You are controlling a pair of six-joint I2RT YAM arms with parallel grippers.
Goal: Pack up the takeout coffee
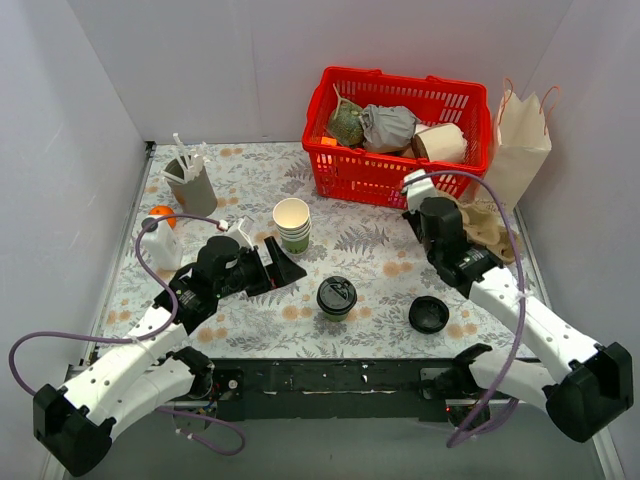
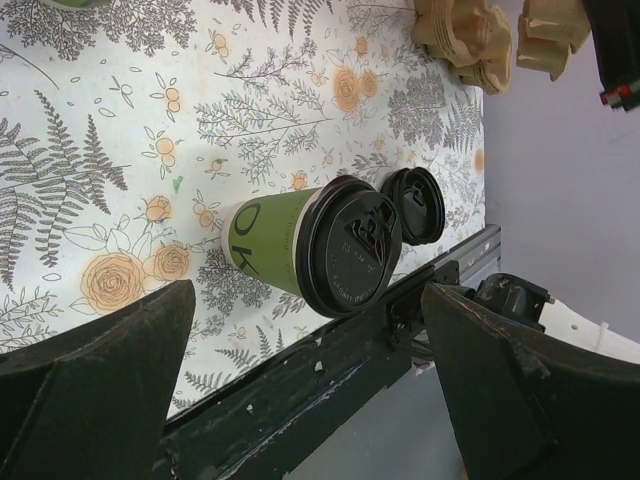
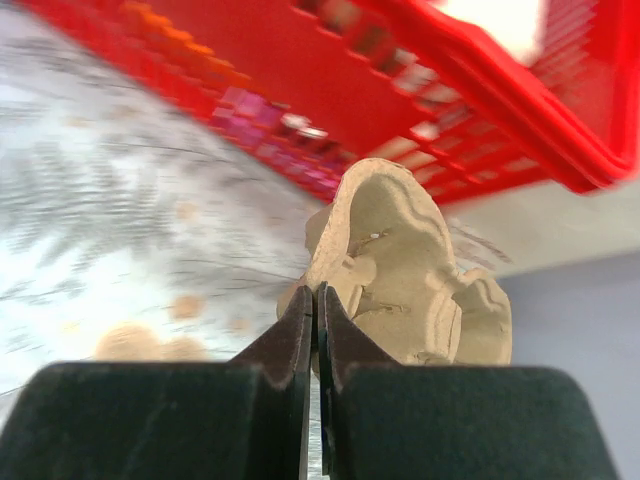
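Observation:
The takeout coffee (image 1: 337, 297), a green paper cup under a black dome lid, stands near the table's front edge; the left wrist view looks at its lid and green side (image 2: 310, 250). My left gripper (image 1: 290, 268) hangs just left of it, open wide, its two fingers either side of the cup but short of it (image 2: 310, 292). My right gripper (image 1: 452, 226) is by the red basket's front right corner. Its jaws (image 3: 318, 290) are shut on the rim of a brown pulp cup carrier (image 3: 400, 270) (image 1: 490, 228), which shows beside the wrist.
A red basket (image 1: 480, 100) with wrapped items stands at the back, a paper bag (image 1: 522, 150) to its right. A loose black lid (image 1: 428, 314) lies right of the coffee. A stack of cream cups (image 1: 292, 224), a grey straw holder (image 1: 190, 185) and a white bottle (image 1: 163, 240) are at left.

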